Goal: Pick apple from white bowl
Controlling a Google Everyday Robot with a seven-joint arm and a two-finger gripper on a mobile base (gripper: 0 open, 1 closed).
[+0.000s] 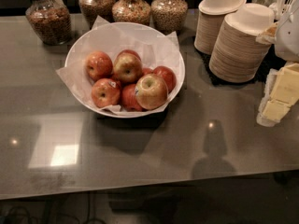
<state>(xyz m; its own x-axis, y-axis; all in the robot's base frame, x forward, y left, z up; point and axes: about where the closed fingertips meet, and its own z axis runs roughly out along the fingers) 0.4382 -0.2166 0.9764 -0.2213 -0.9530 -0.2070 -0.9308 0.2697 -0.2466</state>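
Observation:
The apple (150, 91) is the largest and palest one, yellow-green with red streaks, its stem dimple facing up. It lies at the front right of the white bowl (174, 55), which is wide, shallow and lined with crumpled white paper. Several redder apples lie around it, one smaller yellow-red apple (126, 67) just behind it. My gripper (278, 99) is at the right edge of the view, pale cream, well above the table, well to the right of the bowl and apart from it. My white arm (288, 34) rises behind it.
Several glass jars of cereal and nuts (132, 6) stand behind the bowl. Two stacks of beige paper bowls (236, 43) stand at the back right, close to my arm. The grey glossy table (140, 148) ends at a front edge low in view.

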